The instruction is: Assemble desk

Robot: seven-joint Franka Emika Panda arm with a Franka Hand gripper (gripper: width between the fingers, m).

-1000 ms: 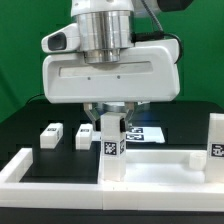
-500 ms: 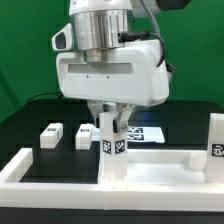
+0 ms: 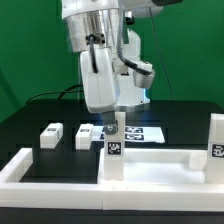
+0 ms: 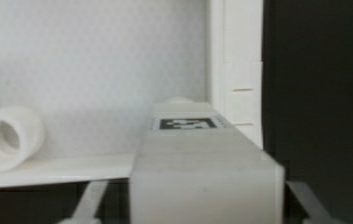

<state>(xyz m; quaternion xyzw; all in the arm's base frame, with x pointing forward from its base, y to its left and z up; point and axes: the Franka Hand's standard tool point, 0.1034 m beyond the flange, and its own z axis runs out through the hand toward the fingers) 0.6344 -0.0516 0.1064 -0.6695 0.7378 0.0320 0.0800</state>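
**Exterior view.** Hand [image 3: 112,121] turned sideways on its wrist and closed narrow on the top of an upright leg [image 3: 113,162], gripping it. Leg planted on end at the corner of the tabletop [image 3: 155,176] toward the exterior view's left, with a black-and-white tag [image 3: 113,150] facing the camera. Tabletop lying flat on the black worktop [image 3: 30,120], spread across the lower part of the picture toward the exterior view's right. A 2nd leg [image 3: 216,142] upright at the tabletop's corner on the exterior view's right, tagged as well and well apart from the hand. 2 more legs lying loose on the worktop: 1 [image 3: 50,135] farther to the exterior view's left, the other [image 3: 85,134] near the held leg and behind it. Marker board [image 3: 148,133] flat on the worktop behind the hand. White rail [image 3: 20,165] along the worktop's edge at the exterior view's left, close to the tabletop. Cannot tell whether touching it.

**Wrist view.** Looks along the held leg [image 4: 199,170], a broad white block filling the near middle, with a small tag [image 4: 187,124] at its far end. Beyond it the tabletop's pale recessed face [image 4: 102,60], with a raised rim [image 4: 240,60] beside the leg and black worktop [image 4: 324,80] past that rim. White ring [image 4: 4,140] on the recessed face, apart from the leg. Blurred grey shapes on both flanks of the block at the near edge, too soft to make out.
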